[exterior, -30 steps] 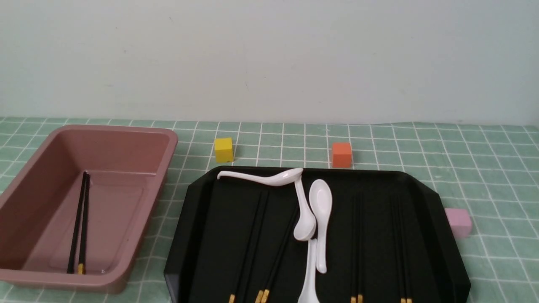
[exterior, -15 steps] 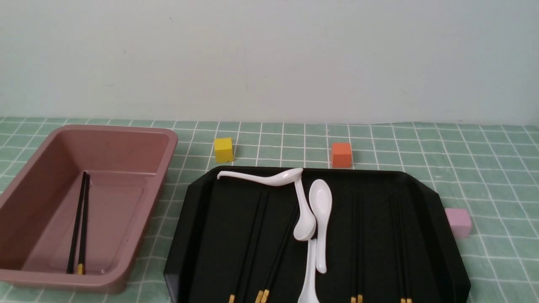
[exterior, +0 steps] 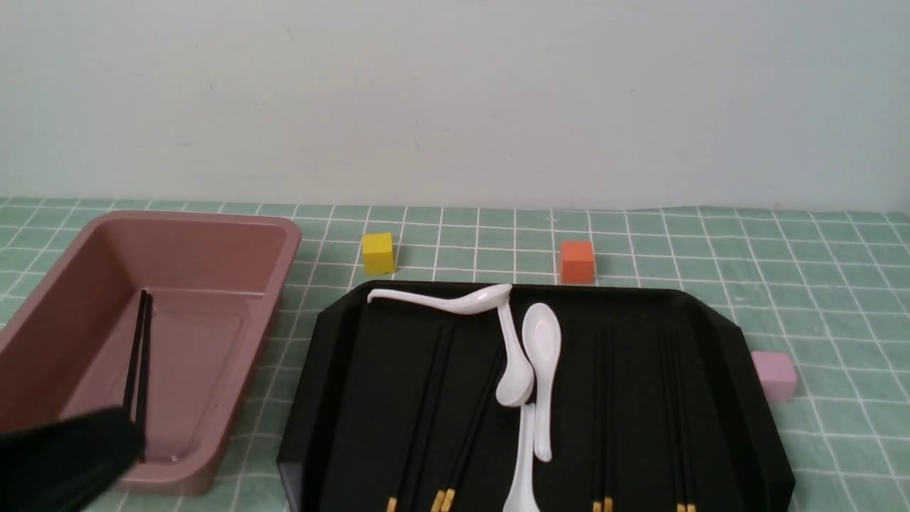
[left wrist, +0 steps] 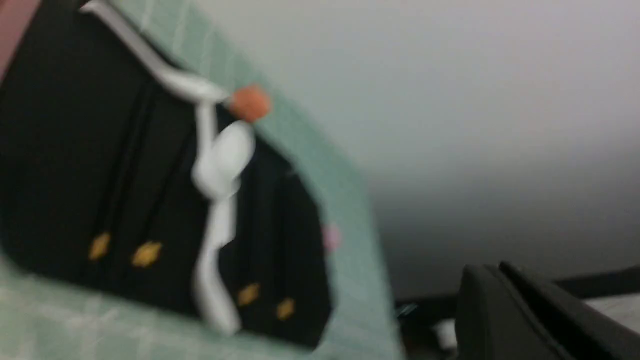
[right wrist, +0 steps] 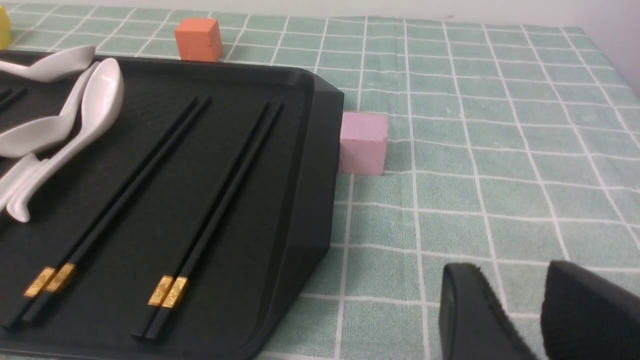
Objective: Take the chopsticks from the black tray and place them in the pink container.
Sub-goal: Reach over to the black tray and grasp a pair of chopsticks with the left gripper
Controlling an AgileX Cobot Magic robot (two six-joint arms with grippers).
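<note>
The black tray (exterior: 718,398) holds several pairs of black chopsticks (exterior: 426,405) with gold bands toward the near edge. One more pair (exterior: 140,348) lies inside the pink container (exterior: 284,263) at the left. My left gripper (exterior: 67,455) is a dark blur in front of the container's near corner. In the blurred left wrist view its fingers (left wrist: 492,300) are pressed together with nothing between them. My right gripper (right wrist: 520,295) hangs open and empty over the cloth, beside the tray's right edge (right wrist: 305,165). Two chopstick pairs (right wrist: 135,185) lie close to it.
Four white spoons (exterior: 540,355) lie overlapped in the tray's middle, between the chopstick pairs. A yellow cube (exterior: 377,253) and an orange cube (exterior: 576,261) stand behind the tray. A small pale pink cube (exterior: 773,375) sits against the tray's right side. Green checked cloth covers the table.
My left arm has come into the front view at the bottom left, covering the container's near corner. Chopsticks, spoons and cubes have not moved.
</note>
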